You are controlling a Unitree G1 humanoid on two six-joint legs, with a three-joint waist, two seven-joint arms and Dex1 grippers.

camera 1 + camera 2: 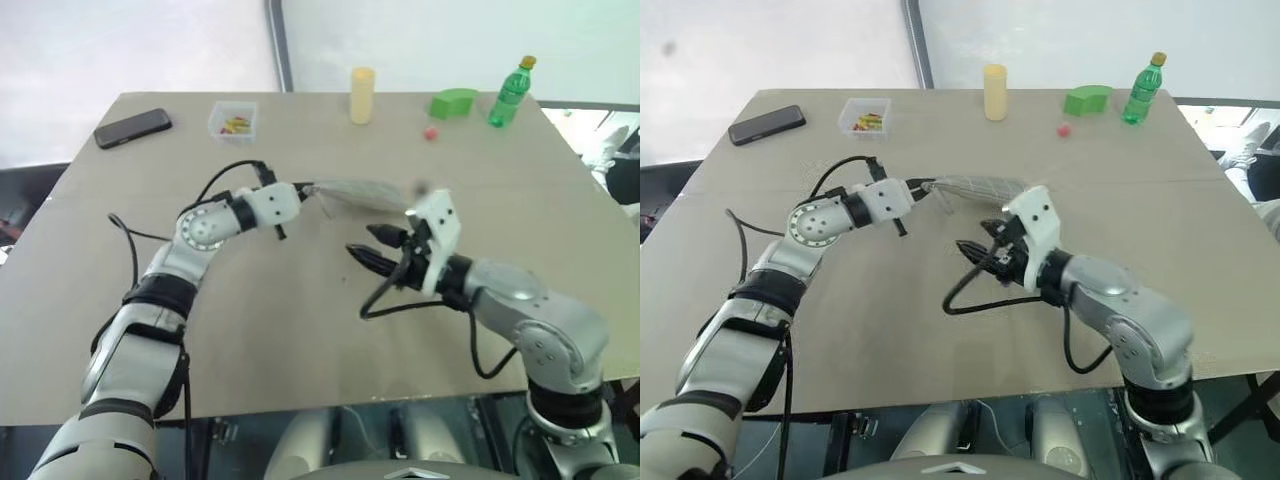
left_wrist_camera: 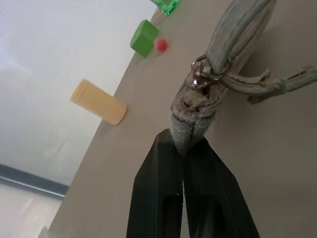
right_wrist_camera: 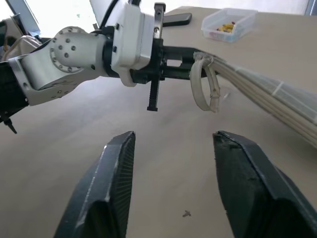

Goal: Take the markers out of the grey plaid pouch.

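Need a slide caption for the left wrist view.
Left claw shut on the end tab of the grey plaid pouch, by its ring loop.

Pouch (image 1: 980, 186) mid-table (image 1: 940, 320); phone (image 1: 767, 124), box (image 1: 864, 116) behind left; bottle (image 1: 1144, 90) behind right

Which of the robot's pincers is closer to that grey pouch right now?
The left. The left pincer is shut on the end of the pouch, holding it above the table. The right pincer is open, apart from the pouch and pointing toward it.
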